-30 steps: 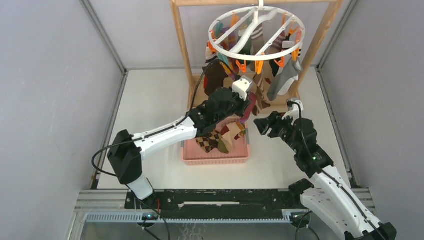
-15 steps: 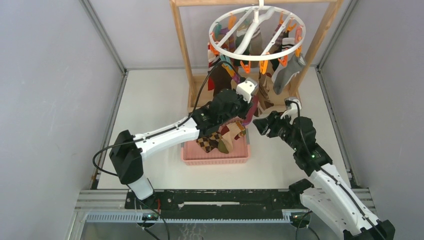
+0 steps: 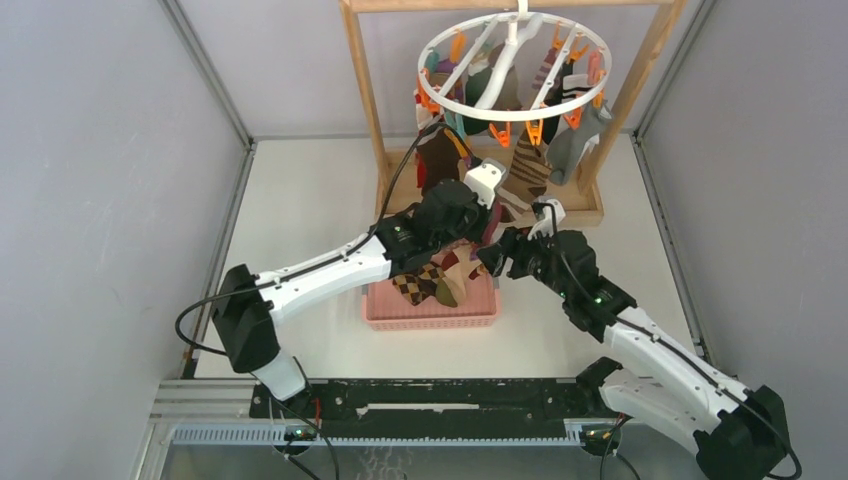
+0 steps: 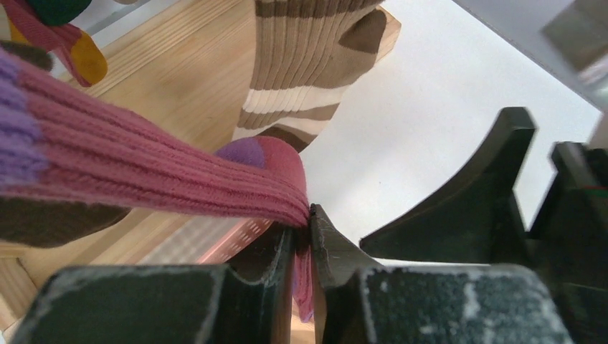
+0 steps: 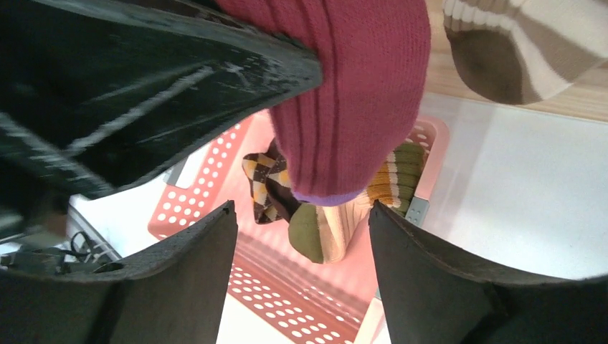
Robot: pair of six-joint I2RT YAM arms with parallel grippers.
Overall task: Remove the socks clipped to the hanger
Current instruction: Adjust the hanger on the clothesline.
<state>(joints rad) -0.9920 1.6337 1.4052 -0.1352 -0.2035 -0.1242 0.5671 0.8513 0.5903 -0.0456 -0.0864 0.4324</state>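
Seen from above, the hanger (image 3: 497,72) hung from the wooden rack (image 3: 365,90) with socks (image 3: 570,145) clipped around its rim. Both arms reached in beneath it, over the pink basket (image 3: 430,312), but the left gripper's fingertips were hidden in that view.

The left wrist view showed what the top view hid. The left gripper (image 4: 310,215) was clenched on a maroon sock (image 4: 179,179). The fabric was pinched between both pads and stretched taut up to the left, where a purple band showed. The sock's upper end lay out of frame. A brown-striped sock (image 4: 301,72) dangled behind it, free of the fingers.

The right wrist view showed the right gripper (image 5: 301,208). It was spread wide, one finger on each side of the maroon sock's toe, with a gap on both sides. Below it lay the basket's contents, where two socks could be made out: an argyle sock (image 5: 259,183) and an olive-toed sock (image 5: 310,235).

Counted, there were one hanger, one rack, one basket and two grippers, with one sock gripped. The socks on the ring were too bunched to count.
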